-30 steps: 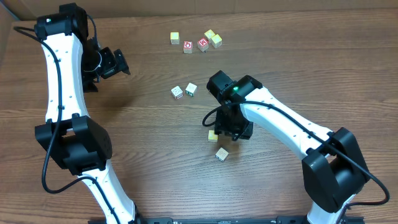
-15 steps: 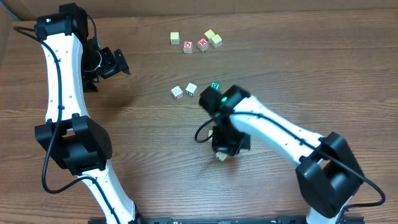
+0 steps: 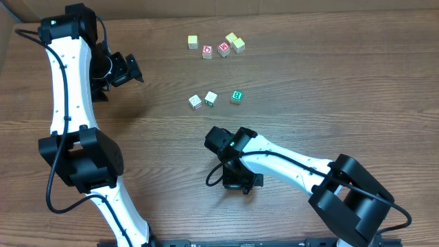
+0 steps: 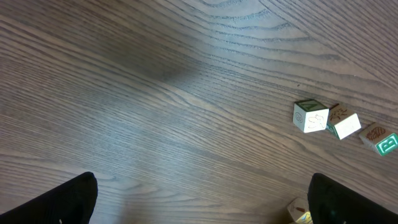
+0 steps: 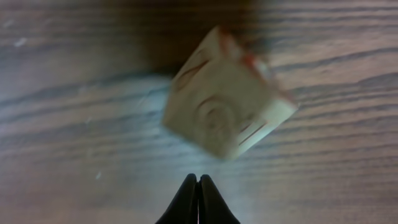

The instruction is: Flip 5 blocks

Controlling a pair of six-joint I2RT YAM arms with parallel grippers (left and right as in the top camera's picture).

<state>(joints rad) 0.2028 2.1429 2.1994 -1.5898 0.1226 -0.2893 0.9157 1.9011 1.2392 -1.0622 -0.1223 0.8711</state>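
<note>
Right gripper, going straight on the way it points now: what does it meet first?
Probably the cream block just ahead of the shut right gripper, slightly right of its line. Depth is unclear, so the tabletop could come first.

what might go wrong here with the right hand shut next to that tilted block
1. The right hand is shut, and the block sits just beyond its tips, not gripped. A nudge may skid it along the table instead of turning it over.
2. The block looks tipped up rather than flat, though the picture is blurred. It might drop back onto the same face.
3. In the overhead view the block is hidden beneath the hand, so the result cannot be checked from there.
</note>
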